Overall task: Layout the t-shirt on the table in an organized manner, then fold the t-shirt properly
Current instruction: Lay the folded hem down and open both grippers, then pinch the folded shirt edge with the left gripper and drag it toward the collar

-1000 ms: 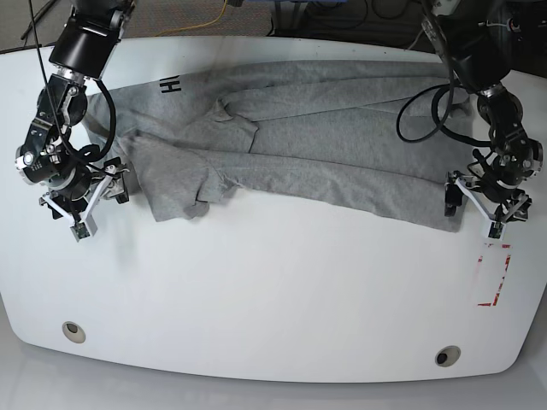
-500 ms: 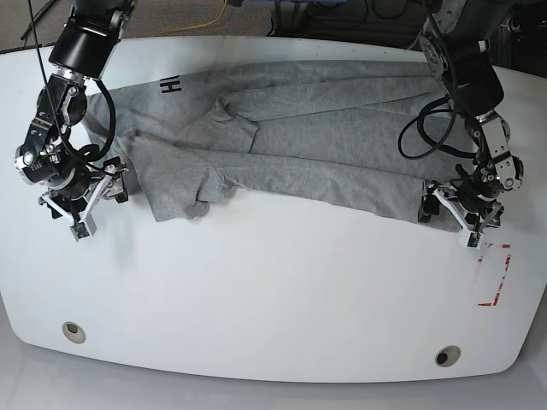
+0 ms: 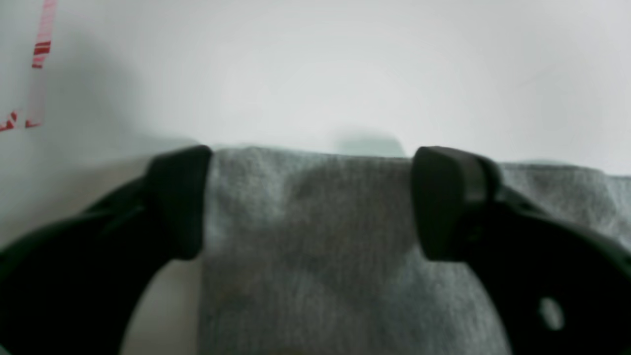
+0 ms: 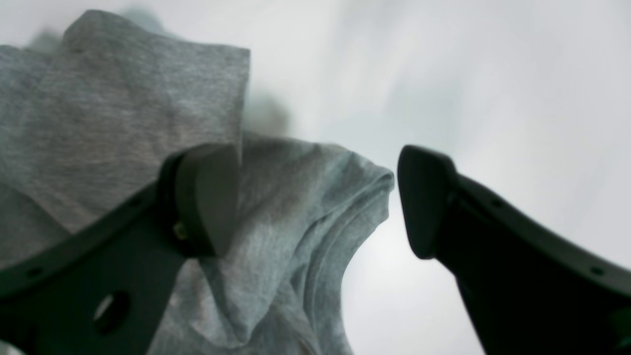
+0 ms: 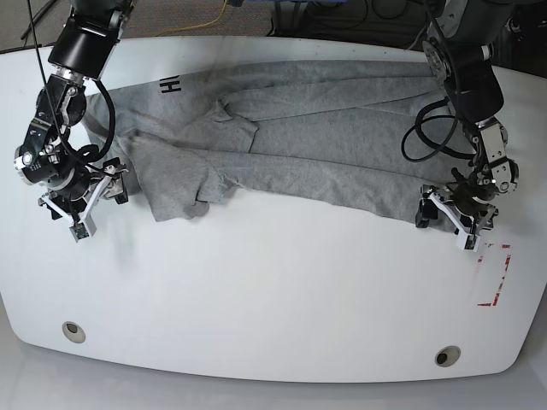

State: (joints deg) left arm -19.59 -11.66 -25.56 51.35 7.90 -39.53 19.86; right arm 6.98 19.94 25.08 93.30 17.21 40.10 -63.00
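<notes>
- The t-shirt [image 5: 299,145] lies rumpled across the far half of the table [image 5: 273,299], stretched from 9 to 3 o'clock, with partial black lettering at its 10 o'clock end.
- It is creased and bunched mid-body, and a folded-over flap hangs at about 8 o'clock of the cloth, near the right arm.
- Layout is not done, so the step in hand looks like the spread-out phase, with both arms going for edges.
- The left gripper [image 5: 450,218] sits at the shirt's 4 o'clock corner, low on the table.
- In the left wrist view the left gripper [image 3: 308,202] has its black fingertips [image 3: 180,197] spread wide either side of a flat grey strip of hem.
- The cloth is between the jaws and not pinched yet; whether the pads touch the fabric, cannot tell.
- The right gripper [image 5: 84,205] is at 9 o'clock of the table, just off the shirt's edge.
- In the right wrist view the right gripper [image 4: 315,197] is also gaping; one finger overlaps a crumpled sleeve-like fold and the other is over bare table.
- It holds nothing.
- The red outline mark [image 5: 496,273] sits at 4 o'clock, just beside the left gripper and bare.
- Likely next, as a judgement: the left jaws need to close on the hem corner and the right needs to reach in onto the fold before closing.
- Then both should pull apart to flatten the body.
- Risk: the left grip may take only one layer, or the right may close on air beside the fold.
</notes>
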